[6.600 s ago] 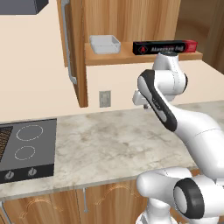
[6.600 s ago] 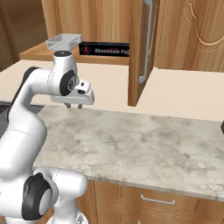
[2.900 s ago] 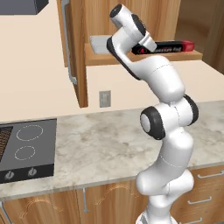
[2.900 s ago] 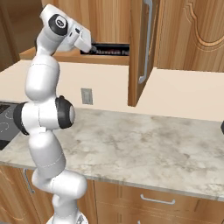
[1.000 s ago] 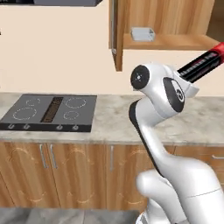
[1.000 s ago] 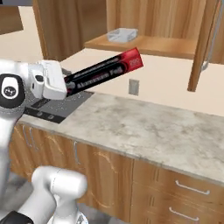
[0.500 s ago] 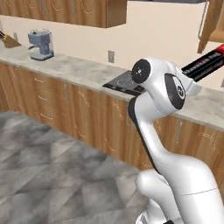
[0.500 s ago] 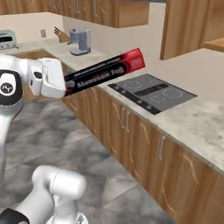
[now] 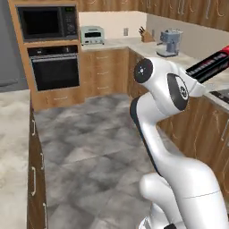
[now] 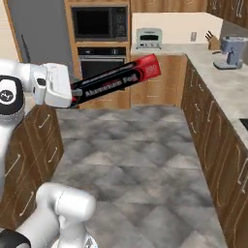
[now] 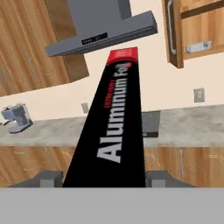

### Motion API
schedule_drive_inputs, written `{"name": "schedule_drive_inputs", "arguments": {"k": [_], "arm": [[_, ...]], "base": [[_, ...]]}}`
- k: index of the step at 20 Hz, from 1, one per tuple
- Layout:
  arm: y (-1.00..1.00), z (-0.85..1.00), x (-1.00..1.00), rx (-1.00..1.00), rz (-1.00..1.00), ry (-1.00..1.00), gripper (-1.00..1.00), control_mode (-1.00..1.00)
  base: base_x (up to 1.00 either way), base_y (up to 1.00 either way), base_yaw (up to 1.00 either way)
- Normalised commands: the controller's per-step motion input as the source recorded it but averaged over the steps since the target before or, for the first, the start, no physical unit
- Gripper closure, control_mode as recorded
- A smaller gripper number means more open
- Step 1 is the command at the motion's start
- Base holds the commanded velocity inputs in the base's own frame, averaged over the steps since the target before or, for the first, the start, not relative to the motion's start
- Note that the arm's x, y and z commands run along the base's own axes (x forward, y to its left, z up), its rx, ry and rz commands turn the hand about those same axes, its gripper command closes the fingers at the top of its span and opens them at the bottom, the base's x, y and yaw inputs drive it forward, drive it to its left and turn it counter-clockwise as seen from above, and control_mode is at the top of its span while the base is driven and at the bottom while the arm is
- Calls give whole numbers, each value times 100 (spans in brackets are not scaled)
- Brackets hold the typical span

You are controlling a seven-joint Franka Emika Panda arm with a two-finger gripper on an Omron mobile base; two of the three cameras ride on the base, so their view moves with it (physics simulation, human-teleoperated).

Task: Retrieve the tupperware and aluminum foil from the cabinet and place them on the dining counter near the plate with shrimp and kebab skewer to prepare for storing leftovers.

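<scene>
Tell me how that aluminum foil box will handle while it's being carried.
The aluminum foil looks like a stiff box: it juts straight from the gripper without sagging. Held near one end, it may lever or swing. Its flat sides suggest it won't roll once set down.

In the right half of the frame the white arm (image 9: 165, 116) rises from the lower right, and past its dark-capped joint a black foil box (image 9: 210, 65) with a red end slants up toward the right edge, over the wooden drawer fronts there. At the upper left a black microwave (image 9: 44, 22) sits above a black oven (image 9: 54, 70) in a wooden tower. Along the back surface (image 9: 112, 43) at the top stand a toaster (image 9: 92, 35), a knife block (image 9: 144, 36) and a grey coffee machine (image 9: 169, 42), with grey stone floor (image 9: 89, 134) filling the middle and a marbled slab (image 9: 13, 147) down the left edge.
</scene>
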Motion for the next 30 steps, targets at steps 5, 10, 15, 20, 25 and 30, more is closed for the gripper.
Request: {"name": "schedule_drive_inputs", "arguments": {"k": [5,10,15,20,25,30], "arm": [[0,0,0,0,0,0,100,100],[0,0,0,0,0,0,100,100],[0,0,0,0,0,0,100,100],[0,0,0,0,0,0,100,100],[0,0,0,0,0,0,100,100],[0,0,0,0,0,0,100,100]], "base": [[-35,1,100],[-34,0,100],[-39,7,100],[-39,75,87],[-20,100,54],[13,100,18]]}}
